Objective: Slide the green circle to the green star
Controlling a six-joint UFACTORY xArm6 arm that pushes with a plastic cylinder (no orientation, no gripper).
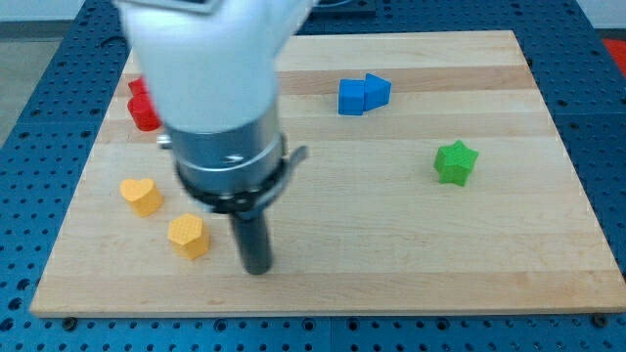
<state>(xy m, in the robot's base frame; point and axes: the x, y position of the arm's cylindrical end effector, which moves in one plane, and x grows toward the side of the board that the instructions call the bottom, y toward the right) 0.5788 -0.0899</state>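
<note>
On the board (411,244): two yellow blocks (142,196), two blue blocks (352,96), one green star (455,161).

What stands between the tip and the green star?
Nothing visible: bare board lies between my tip and the green star at the view's right. The green circle does not show; the arm may hide it.

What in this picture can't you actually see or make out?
- Green circle: nowhere in the camera view; possibly behind the arm.
- Red block: half covered by the arm, shape unclear.
- My tip: blurred, right of the yellow block.
- Blue blocks: touching, shapes clear, a cube and a triangle.
- Green star: clear.
</note>
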